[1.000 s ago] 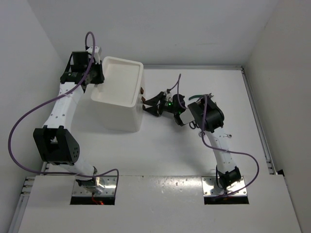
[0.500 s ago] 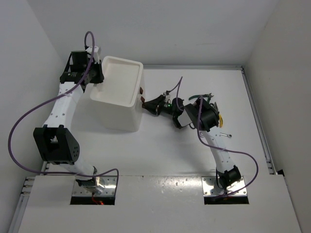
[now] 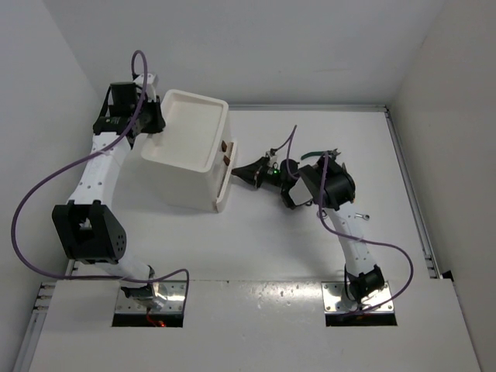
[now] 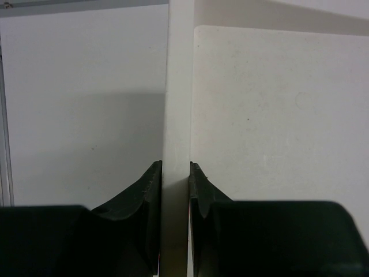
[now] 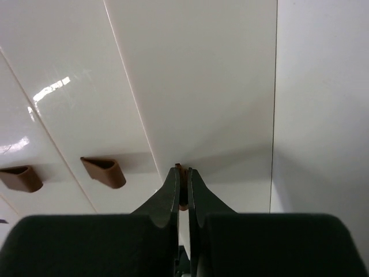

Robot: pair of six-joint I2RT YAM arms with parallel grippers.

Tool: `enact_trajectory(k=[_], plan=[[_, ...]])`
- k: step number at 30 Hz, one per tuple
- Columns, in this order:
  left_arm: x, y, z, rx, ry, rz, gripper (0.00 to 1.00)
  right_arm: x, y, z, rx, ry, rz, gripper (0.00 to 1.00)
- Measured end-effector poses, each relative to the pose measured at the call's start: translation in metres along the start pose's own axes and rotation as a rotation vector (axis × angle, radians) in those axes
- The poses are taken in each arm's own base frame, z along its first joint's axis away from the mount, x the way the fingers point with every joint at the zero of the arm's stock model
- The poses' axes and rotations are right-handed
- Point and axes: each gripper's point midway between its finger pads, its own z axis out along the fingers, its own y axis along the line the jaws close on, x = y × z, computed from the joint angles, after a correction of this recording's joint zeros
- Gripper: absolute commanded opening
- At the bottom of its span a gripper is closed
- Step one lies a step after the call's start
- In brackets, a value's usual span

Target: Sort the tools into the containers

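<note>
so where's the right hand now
Top view, mid-table: the right hand is at the white box's right face, shut on a red drawer handle.

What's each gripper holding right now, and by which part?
The left gripper clamps the white box by its top tray's rim. The right gripper pinches a drawer's dark red handle.

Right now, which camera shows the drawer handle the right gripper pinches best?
The right wrist camera: the handle sits close up between the right gripper's shut fingers. From the top it is hidden at the gripper's tip. The left wrist camera shows only the box's rim.
</note>
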Motion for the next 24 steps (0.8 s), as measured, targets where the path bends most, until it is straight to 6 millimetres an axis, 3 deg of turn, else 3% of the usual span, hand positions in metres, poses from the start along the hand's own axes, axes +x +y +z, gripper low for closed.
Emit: enact_trajectory(k=[10, 24], plan=[[-0.001, 0.002, 0.0, -0.001, -0.025, -0.033, 0.0, -0.031, 0.003, -0.044, 0.035, -0.031, 0.008, 0.0], [-0.001, 0.005, 0.0, -0.01, -0.032, -0.052, 0.0, -0.054, 0.006, -0.098, 0.087, -0.068, -0.039, 0.0]])
